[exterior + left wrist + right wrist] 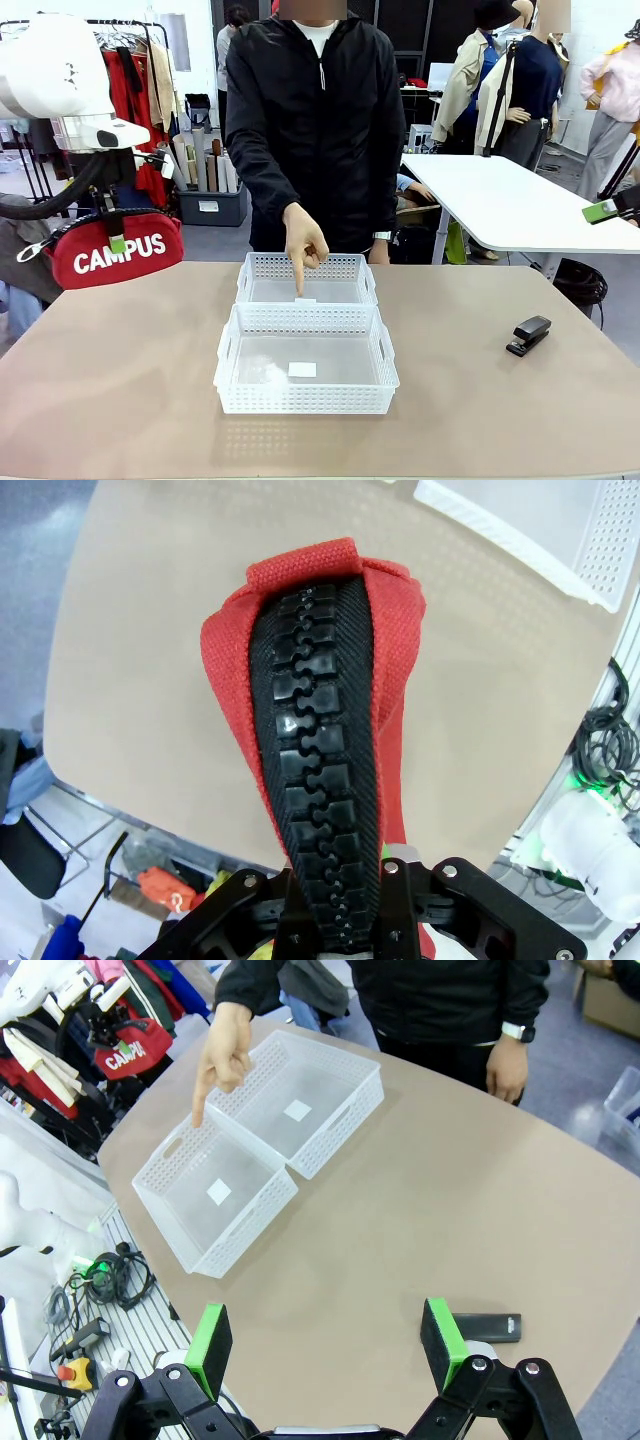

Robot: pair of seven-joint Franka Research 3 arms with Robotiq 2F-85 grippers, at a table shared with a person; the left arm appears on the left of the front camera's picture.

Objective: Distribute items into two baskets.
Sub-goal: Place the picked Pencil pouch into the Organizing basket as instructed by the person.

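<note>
Pouch (120, 257) is kept clamped in the left gripper (117, 241), up off the desk (120, 390); right gripper (325, 1338) is spread wide open, stapler (528, 334) untouched.

Your left arm (55, 70) is raised at the left side, with the left gripper (117, 241) pointing down and its jaws clamped on the pouch (95, 262), which is held in the air. Your right gripper (325, 1345) hovers high over the table (420, 1210), jaws wide apart, gripping nothing.
</note>
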